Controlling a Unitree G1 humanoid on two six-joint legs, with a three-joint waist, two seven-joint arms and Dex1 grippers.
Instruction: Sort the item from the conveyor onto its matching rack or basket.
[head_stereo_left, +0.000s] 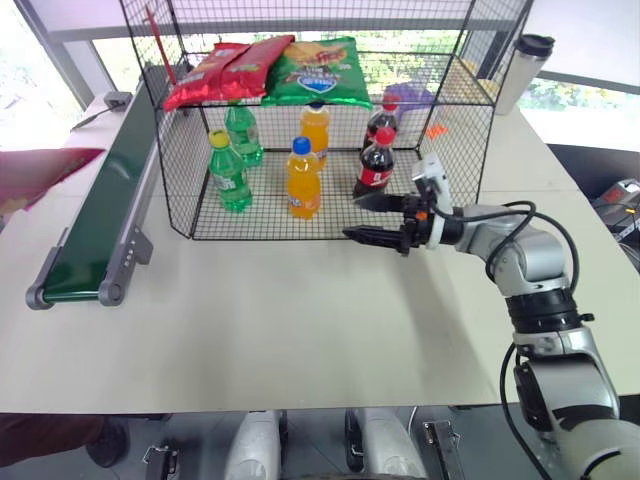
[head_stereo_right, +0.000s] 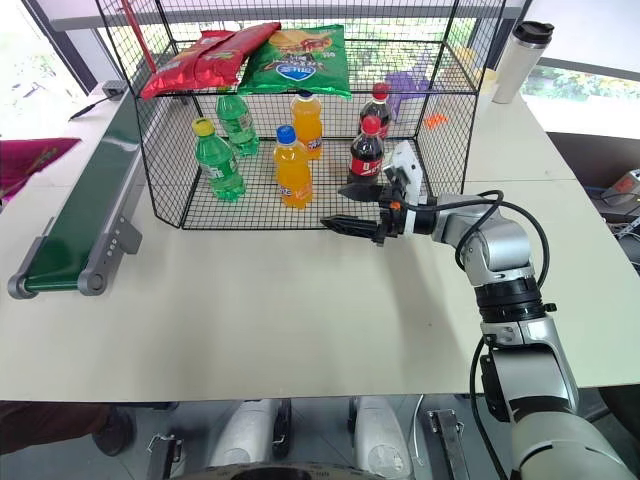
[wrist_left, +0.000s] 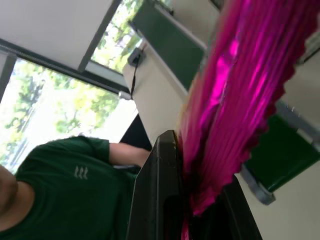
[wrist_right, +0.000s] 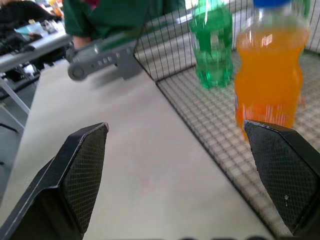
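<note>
The magenta-pink crisp bag is pinched between the black fingers of the left gripper, which is clamped onto its crimped edge; in the head views the bag is seen at the far left, raised above the table and just beside the near end of the dark-green conveyor. Behind it, a person in a green shirt is seen. The black wire cage stands beside the belt, with red bags and a green bag laid on its upper tier and bottles below. The right gripper is held level at the cage's front, its jaws spread wide and empty, near an orange bottle.
</note>
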